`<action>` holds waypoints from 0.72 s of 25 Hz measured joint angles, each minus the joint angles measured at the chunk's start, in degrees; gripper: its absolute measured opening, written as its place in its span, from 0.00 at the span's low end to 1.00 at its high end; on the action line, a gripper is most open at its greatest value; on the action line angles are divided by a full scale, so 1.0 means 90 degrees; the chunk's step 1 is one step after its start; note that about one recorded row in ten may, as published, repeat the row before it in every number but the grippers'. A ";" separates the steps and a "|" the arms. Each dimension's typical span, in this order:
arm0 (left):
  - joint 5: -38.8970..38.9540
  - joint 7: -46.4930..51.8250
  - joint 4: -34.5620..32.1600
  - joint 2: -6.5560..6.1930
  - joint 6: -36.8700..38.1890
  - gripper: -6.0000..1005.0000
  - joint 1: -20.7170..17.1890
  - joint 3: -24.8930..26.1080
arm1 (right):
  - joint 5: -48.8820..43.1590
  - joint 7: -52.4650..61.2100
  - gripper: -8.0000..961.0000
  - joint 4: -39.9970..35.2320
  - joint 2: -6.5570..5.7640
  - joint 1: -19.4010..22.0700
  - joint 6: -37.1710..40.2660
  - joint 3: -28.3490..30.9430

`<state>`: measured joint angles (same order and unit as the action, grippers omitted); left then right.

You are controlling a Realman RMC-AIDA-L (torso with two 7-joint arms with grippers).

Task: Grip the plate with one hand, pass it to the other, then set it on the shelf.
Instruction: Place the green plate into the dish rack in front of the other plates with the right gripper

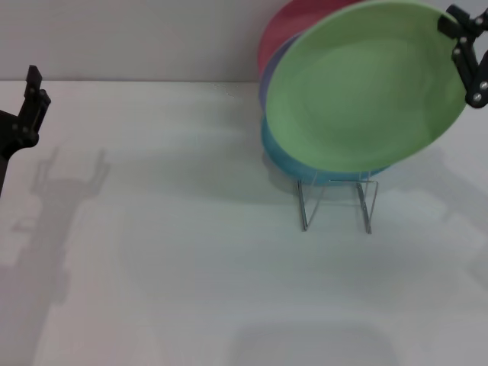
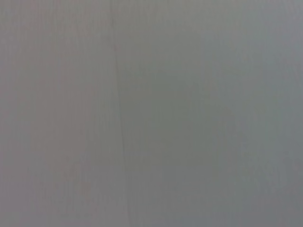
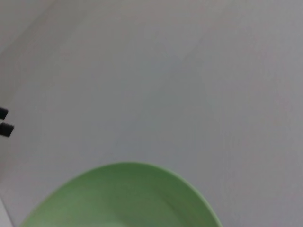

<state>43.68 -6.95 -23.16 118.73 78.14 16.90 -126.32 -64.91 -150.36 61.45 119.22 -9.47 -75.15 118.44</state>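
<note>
The light green plate (image 1: pixel 366 91) stands tilted on edge at the upper right, just above the silver wire rack (image 1: pixel 335 200) and in front of the other plates. I cannot tell whether it touches the rack. My right gripper (image 1: pixel 463 53) is shut on the plate's right rim. The right wrist view shows the plate's rim (image 3: pixel 123 198) close up. My left gripper (image 1: pixel 32 95) is open and empty at the far left edge, well away from the plate; its fingertips (image 3: pixel 4 120) show in the right wrist view. The left wrist view shows only a blank grey surface.
A turquoise plate (image 1: pixel 290 164), a lavender plate (image 1: pixel 264 88) and a red plate (image 1: pixel 286 27) stand behind the green one at the rack. The white table (image 1: pixel 175 252) stretches across the left and the front. A pale wall runs along the back.
</note>
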 joint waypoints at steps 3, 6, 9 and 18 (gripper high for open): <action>0.0000 0.0005 -0.0003 0.0001 -0.0013 0.80 -0.0001 -0.0031 | -0.0048 -0.0037 0.03 -0.0054 0.0002 0.0003 -0.0001 0.0002; 0.0000 0.0007 -0.0006 0.0001 -0.0028 0.80 -0.0003 -0.0081 | -0.0067 -0.0143 0.03 -0.0121 0.0004 0.0014 -0.0001 0.0001; 0.0001 0.0009 -0.0007 0.0001 -0.0042 0.80 -0.0007 -0.0116 | -0.0080 -0.0245 0.03 -0.0180 0.0005 0.0017 0.0003 -0.0014; 0.0000 0.0011 -0.0002 0.0001 -0.0063 0.80 -0.0022 -0.0211 | -0.0246 -0.0669 0.03 -0.0584 0.0000 -0.0099 0.0088 0.0039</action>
<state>43.68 -6.85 -23.17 118.74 77.57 16.70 -128.22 -67.13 -156.38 56.20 119.22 -10.36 -74.36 118.80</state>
